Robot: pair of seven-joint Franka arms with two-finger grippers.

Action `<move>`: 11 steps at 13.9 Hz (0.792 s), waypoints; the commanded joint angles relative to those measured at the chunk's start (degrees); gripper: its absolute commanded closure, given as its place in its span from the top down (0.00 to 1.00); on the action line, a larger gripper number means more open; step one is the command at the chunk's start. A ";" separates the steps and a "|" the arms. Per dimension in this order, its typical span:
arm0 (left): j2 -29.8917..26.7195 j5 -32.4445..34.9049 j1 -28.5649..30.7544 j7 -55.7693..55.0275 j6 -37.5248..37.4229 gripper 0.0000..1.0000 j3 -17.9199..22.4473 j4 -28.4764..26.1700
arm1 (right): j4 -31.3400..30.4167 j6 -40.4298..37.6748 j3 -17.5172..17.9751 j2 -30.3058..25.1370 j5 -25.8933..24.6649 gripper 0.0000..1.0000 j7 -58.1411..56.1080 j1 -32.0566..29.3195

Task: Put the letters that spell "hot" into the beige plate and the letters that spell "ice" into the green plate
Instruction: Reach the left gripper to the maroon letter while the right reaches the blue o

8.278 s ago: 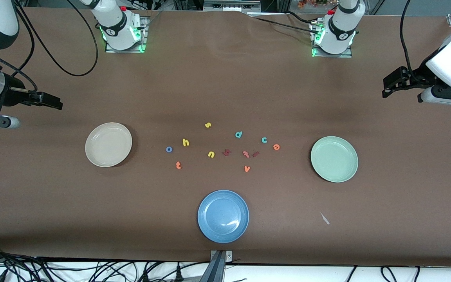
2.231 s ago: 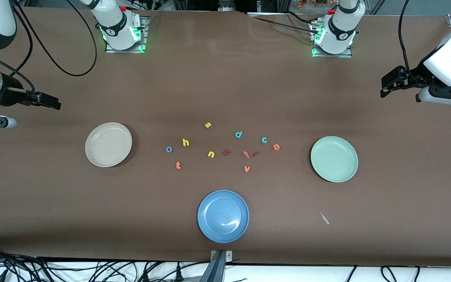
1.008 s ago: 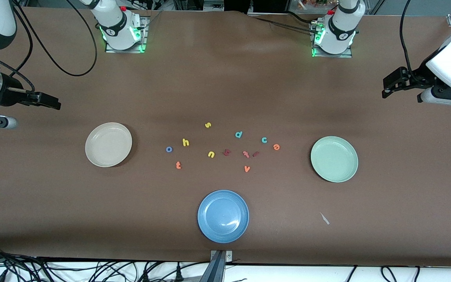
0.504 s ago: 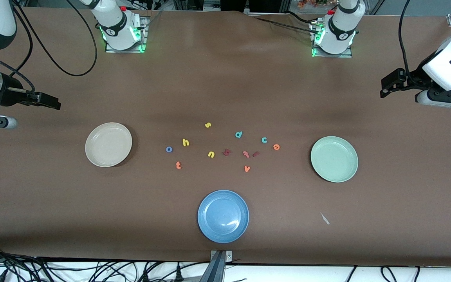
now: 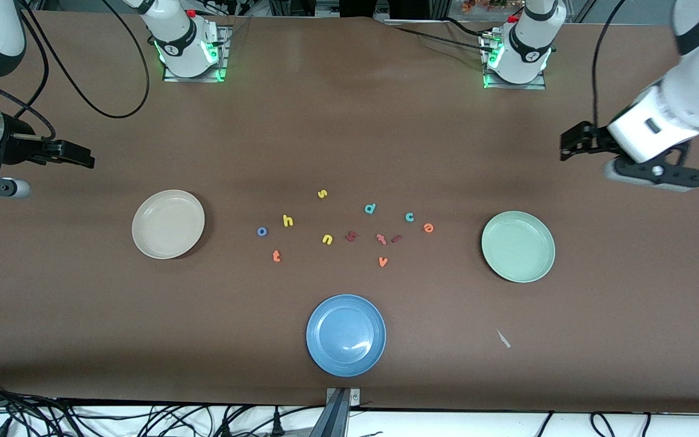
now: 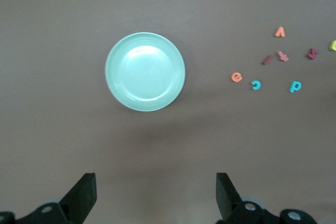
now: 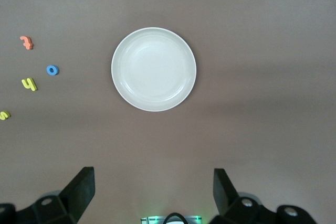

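Note:
The beige plate point(image 5: 168, 224) point(image 7: 154, 69) lies toward the right arm's end and the green plate point(image 5: 518, 246) point(image 6: 145, 72) toward the left arm's end. Between them on the table lie the yellow h point(image 5: 287, 220), blue o point(image 5: 262, 231), orange t point(image 5: 276, 255), dark red i point(image 5: 395, 238), teal c point(image 5: 409, 216) and orange e point(image 5: 428, 227). My left gripper point(image 5: 569, 144) point(image 6: 155, 179) hangs open and empty over bare table beside the green plate. At the table's edge, apart from the beige plate, my right gripper point(image 5: 81, 159) point(image 7: 153, 174) waits, open and empty.
A blue plate point(image 5: 346, 335) lies nearest the front camera. Other letters are mixed in: yellow s point(image 5: 322, 193) and n point(image 5: 327, 239), teal d point(image 5: 370, 209), orange v point(image 5: 383, 261), a second dark red letter point(image 5: 351, 236). A small pale scrap point(image 5: 503, 338) lies near the green plate.
My left arm has swung in from the table's end toward the green plate, still open. The right arm, the letters and the plates have not moved.

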 commanded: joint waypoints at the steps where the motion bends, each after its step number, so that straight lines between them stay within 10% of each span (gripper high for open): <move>1: 3.62 0.88 -0.24 -0.16 1.89 1.00 -3.92 0.52 | 0.56 -1.16 0.14 0.56 0.36 1.00 -1.41 0.05; 11: 19.00 1.58 -3.57 3.88 21.56 1.00 -11.49 0.52 | -1.46 2.08 0.58 5.22 5.45 1.00 -0.44 1.55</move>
